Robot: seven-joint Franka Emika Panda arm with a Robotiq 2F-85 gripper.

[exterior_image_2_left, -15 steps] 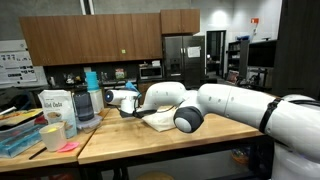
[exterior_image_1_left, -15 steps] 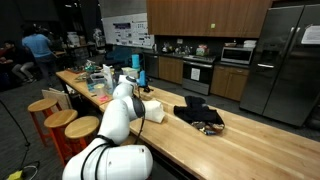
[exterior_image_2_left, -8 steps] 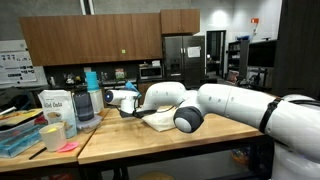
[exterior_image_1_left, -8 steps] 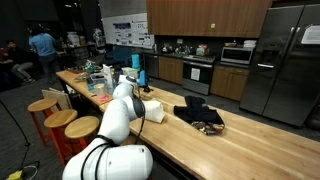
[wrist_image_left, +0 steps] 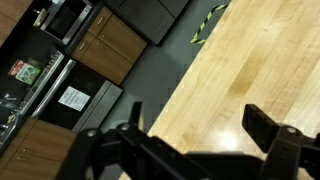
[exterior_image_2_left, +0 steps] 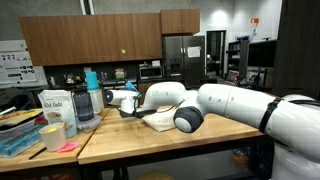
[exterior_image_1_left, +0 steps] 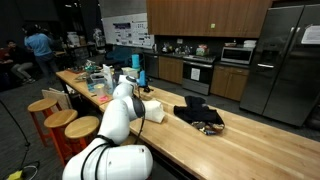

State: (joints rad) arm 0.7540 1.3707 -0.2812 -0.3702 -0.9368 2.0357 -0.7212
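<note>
My gripper [wrist_image_left: 200, 125] is open and empty in the wrist view, with only bare light wood of the table [wrist_image_left: 240, 70] between its two black fingers. In both exterior views the white arm reaches along the wooden table [exterior_image_1_left: 190, 140], and the gripper [exterior_image_2_left: 111, 98] hovers low over it. It is next to a dark jug with a blue cup on the white container beside it. A white cloth [exterior_image_2_left: 160, 121] lies under the arm's forearm; it also shows in an exterior view [exterior_image_1_left: 151, 108].
A black cloth heap [exterior_image_1_left: 198, 115] lies further along the table. Containers and a labelled tub [exterior_image_2_left: 54, 106] crowd the table end by a tray [exterior_image_2_left: 20, 138]. Stools [exterior_image_1_left: 60, 118] stand beside the table. A dark floor with yellow-black tape [wrist_image_left: 208, 20] lies beyond the table edge.
</note>
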